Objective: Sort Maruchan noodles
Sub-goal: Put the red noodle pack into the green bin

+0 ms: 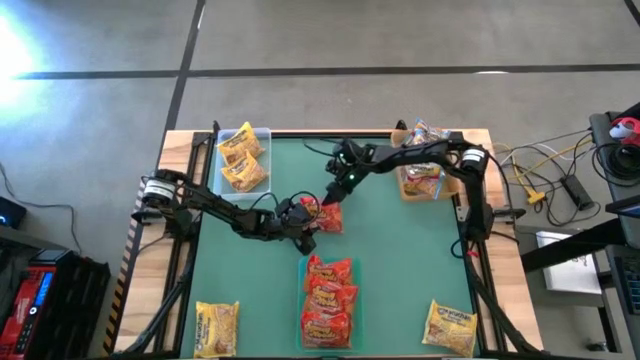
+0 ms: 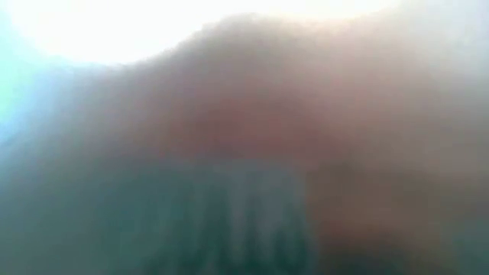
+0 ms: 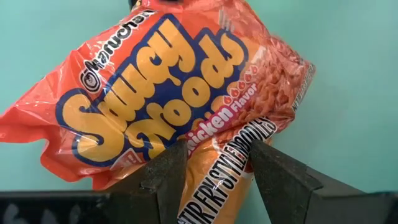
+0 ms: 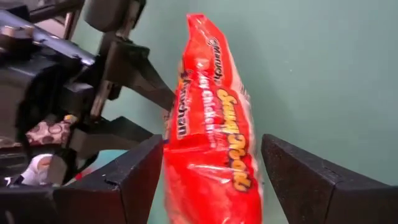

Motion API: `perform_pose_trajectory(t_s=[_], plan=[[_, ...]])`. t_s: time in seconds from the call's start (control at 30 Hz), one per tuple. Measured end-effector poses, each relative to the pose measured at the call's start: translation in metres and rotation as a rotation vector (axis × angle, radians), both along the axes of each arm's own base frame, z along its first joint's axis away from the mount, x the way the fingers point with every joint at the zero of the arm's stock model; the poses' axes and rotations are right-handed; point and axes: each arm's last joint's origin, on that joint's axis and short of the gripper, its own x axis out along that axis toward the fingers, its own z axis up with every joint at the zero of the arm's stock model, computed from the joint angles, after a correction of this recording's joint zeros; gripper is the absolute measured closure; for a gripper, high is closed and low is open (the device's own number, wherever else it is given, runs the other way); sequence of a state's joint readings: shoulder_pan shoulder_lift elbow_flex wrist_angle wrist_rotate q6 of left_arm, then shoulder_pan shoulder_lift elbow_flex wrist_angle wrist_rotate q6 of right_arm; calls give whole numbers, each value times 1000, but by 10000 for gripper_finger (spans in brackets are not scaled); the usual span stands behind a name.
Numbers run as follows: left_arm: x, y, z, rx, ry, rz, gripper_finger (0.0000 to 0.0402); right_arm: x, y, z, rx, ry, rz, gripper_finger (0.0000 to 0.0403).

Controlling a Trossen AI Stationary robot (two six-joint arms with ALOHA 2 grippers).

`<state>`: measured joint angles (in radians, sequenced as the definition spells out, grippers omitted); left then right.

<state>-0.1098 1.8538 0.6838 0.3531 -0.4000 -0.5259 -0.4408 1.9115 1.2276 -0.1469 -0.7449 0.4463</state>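
You have a teal-green tabletop (image 1: 400,250) edged in pale wood. The held packet (image 3: 168,93) is red-orange with yellow lettering outlined in blue. Red-orange packets (image 1: 328,300) sit at the near edge, yellow ones (image 1: 216,328) at the near corners, pale yellow-and-red ones (image 1: 422,175) at the far right corner.

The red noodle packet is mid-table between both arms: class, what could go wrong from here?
1. The left claw pinches only one end of the red packet, so the slippery plastic could slide out and drop onto the green mat.
2. The right claw stands open around the same packet; if it shuts while the left grips, the two may tug and tear it.
3. The arms are close together and could collide.
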Motion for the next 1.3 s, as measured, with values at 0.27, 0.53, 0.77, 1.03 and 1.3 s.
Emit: perform_pose_trajectory(t_s=[0.27, 0.53, 0.77, 1.03, 1.3], plan=[[0, -1, 0, 1, 0, -2, 235, 2, 2, 9, -7, -13, 3, 140], [0, -1, 0, 2, -1, -2, 235, 7, 13, -1, 7, 25, 28, 138], [0, -1, 0, 6, -3, 2, 235, 10, 19, -8, 6, 45, 36, 138], [-1, 0, 0, 32, -4, 25, 235, 14, 31, -10, 4, 52, 66, 161], [0, 0, 2, 36, -31, 33, 235, 14, 32, -10, 5, 54, 73, 222]])
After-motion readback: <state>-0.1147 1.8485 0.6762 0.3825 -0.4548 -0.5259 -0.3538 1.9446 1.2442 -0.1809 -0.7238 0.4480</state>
